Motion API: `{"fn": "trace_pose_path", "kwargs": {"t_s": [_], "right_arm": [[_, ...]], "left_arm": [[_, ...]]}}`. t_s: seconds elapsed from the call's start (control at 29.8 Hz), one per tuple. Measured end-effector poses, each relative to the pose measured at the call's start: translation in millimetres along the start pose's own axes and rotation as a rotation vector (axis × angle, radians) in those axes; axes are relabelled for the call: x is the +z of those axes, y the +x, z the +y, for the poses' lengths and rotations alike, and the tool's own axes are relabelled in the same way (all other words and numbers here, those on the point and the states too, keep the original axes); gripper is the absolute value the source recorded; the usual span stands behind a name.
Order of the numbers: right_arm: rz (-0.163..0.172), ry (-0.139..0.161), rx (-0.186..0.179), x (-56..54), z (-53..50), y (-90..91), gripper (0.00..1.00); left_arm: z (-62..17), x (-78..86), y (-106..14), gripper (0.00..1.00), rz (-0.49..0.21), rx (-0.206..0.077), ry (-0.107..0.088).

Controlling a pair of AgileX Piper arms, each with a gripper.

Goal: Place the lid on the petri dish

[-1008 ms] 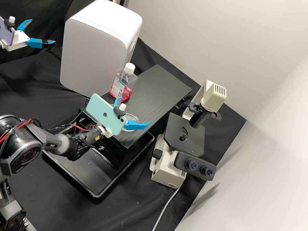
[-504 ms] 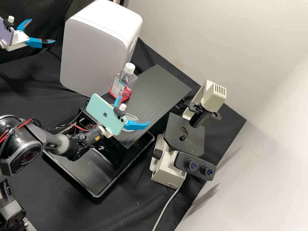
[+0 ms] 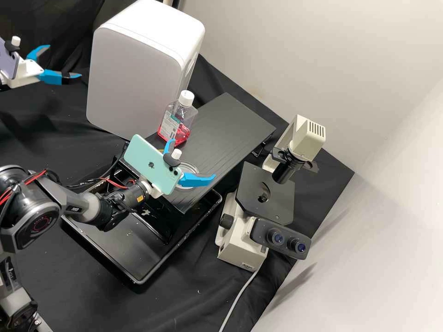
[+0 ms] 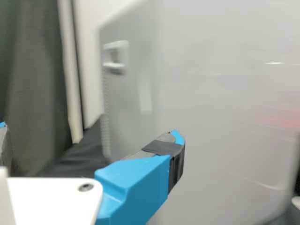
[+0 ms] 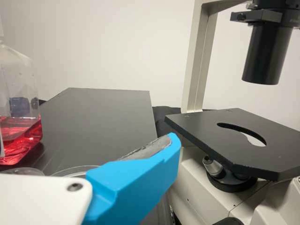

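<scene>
A clear round petri dish [image 3: 189, 168] lies on the near end of a black ridged platform [image 3: 226, 129]. I cannot tell its lid apart from its base. My right gripper [image 3: 188, 162] hangs just over it, open, with one blue finger across part of the dish. In the right wrist view the dish's clear rim [image 5: 70, 170] shows just beyond my blue finger [image 5: 140, 173]. My left gripper [image 3: 54, 63] is open and empty, up at the far left beside a white box [image 3: 138, 64], whose wall [image 4: 225, 117] stands close in the left wrist view.
A bottle of red liquid [image 3: 177, 121] stands on the platform just behind the dish. A microscope [image 3: 267, 203] sits to the right, its stage [image 5: 234, 136] close to my right finger. A black tray [image 3: 129, 249] lies under the right arm.
My left gripper has dropped a little lower beside the white box. The right gripper and the dish have not moved.
</scene>
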State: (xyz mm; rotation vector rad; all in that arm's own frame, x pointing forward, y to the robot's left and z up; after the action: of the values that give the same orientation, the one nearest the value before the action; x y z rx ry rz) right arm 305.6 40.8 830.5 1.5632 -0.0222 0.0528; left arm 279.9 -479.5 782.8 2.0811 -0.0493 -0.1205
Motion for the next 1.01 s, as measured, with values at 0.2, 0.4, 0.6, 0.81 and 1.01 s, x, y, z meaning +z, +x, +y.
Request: {"fn": "trace_pose_path", "kwargs": {"t_s": [0.2, 0.4, 0.6, 0.81, 1.01], "right_arm": [[0.000, 0.000, 0.000, 0.0, 0.0, 0.0, 1.00], [0.000, 0.000, 0.000, 0.0, 0.0, 0.0, 1.00], [0.000, 0.000, 0.000, 0.0, 0.0, 0.0, 1.00], [0.000, 0.000, 0.000, 0.0, 0.0, 0.0, 1.00], [0.000, 0.000, 0.000, 0.0, 0.0, 0.0, 1.00]], "left_arm": [[-10.6, 32.9, -17.5, 1.00, -0.201, 0.036, 0.039], [-31.9, 47.1, -34.3, 1.00, -0.260, -0.055, 0.040], [-45.5, 56.4, -51.1, 1.00, -0.308, -0.122, 0.045], [-54.4, 69.5, -63.7, 1.00, -0.363, -0.162, 0.053], [-63.0, 76.6, -74.4, 1.00, -0.409, -0.204, 0.075]]}}
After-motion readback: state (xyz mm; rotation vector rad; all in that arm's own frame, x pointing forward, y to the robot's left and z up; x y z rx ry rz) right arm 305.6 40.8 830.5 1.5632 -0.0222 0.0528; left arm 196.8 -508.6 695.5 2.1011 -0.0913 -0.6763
